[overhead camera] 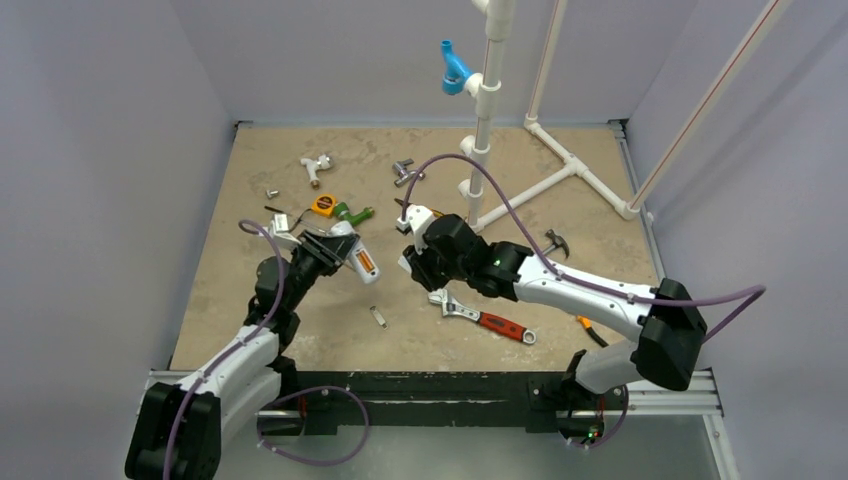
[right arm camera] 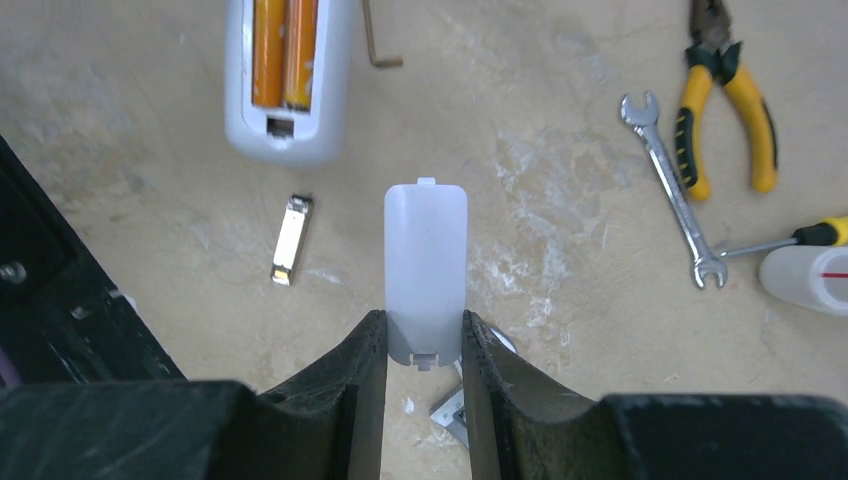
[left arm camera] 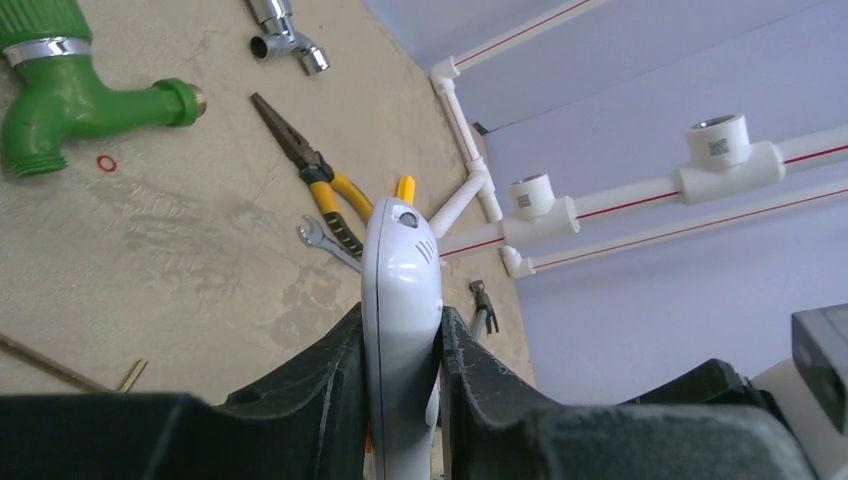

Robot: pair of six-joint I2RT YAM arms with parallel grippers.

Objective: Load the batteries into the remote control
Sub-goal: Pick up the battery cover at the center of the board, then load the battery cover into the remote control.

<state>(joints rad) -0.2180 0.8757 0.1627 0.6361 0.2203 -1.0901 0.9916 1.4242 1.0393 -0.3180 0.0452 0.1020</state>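
The left pincer is clamped on the remote control, which it holds above the worktop, left of centre. From the left wrist, the white handset shows edge-on only. Its button face is hidden and its lower end is buried between the fingers. From the right wrist its upper end is cut off. Its open back shows two orange batteries lying side by side in the compartment, and any print on them is too small to read. The right pincer pinches the loose white battery cover by its near end.

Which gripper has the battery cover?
The right gripper, pinching the loose white cover; the left gripper clamps the remote control instead.
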